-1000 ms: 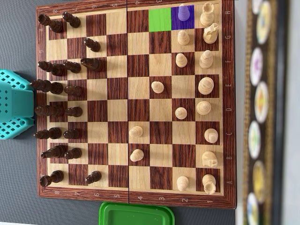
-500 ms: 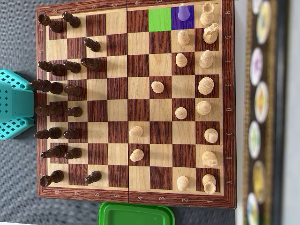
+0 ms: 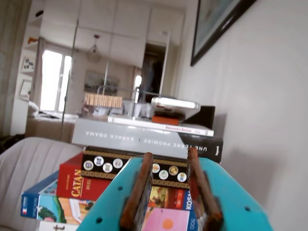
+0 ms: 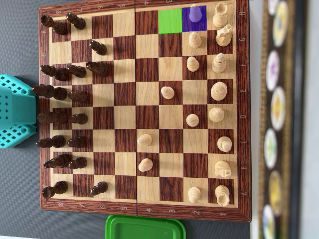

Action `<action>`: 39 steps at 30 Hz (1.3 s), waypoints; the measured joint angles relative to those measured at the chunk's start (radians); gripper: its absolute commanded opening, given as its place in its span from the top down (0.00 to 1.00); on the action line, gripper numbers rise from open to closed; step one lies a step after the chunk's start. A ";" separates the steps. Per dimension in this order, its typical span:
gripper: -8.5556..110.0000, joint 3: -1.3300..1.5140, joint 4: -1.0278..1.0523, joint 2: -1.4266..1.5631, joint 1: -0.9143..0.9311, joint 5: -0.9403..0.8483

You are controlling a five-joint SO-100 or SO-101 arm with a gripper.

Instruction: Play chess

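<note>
Below chessboard (image 4: 144, 112), green container (image 4: 145, 227), contents hidden; grey tabletop; gripper (image 3: 169, 161) parted, empty, facing books (image 3: 144, 134).

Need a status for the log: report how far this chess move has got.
Done: nothing visible; the pawn sits on the purple square, and the green square is empty. In hand: nothing; the gripper is open, pointing at stacked books. Left: apparently move that pawn onto green.

The teal pincer (image 3: 169, 159), jaws slightly apart and empty, faces stacked books (image 3: 144, 139).
</note>
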 measured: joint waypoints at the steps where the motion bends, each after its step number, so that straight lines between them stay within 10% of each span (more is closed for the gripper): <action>1: 0.82 0.000 0.029 0.000 -0.020 0.000; 17: 0.82 -0.132 0.661 -0.051 -0.106 -0.002; 39: 0.83 -0.802 1.241 -0.914 -0.255 0.000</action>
